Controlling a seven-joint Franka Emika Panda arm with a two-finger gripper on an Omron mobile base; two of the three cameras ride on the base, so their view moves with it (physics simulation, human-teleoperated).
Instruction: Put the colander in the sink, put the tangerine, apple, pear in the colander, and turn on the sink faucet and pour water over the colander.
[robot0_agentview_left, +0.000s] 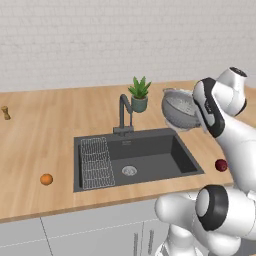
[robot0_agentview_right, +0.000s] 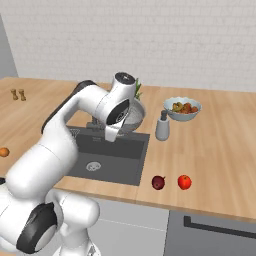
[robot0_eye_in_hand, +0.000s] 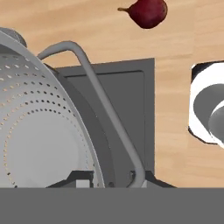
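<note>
My gripper (robot0_agentview_left: 195, 117) is shut on the rim of the silver-grey colander (robot0_agentview_left: 177, 109), holding it tilted in the air over the back right corner of the dark sink (robot0_agentview_left: 150, 152). In the hand view the colander (robot0_eye_in_hand: 39, 131) is close up, with its wire handle beside my gripper (robot0_eye_in_hand: 111, 178). The dark faucet (robot0_agentview_left: 123, 112) stands behind the basin, with no water running. The tangerine (robot0_agentview_left: 46, 179) lies on the counter left of the sink. Right of the sink lie the maroon pear (robot0_agentview_right: 158, 182) and the red apple (robot0_agentview_right: 184, 182).
A wire rack (robot0_agentview_left: 95, 162) lies along the sink's left side. A potted plant (robot0_agentview_left: 139, 94) stands behind the faucet. A pale fruit bowl (robot0_agentview_right: 182, 108) and a soap dispenser (robot0_agentview_right: 162, 126) stand right of the sink. Pepper mills (robot0_agentview_right: 18, 94) stand at the far left.
</note>
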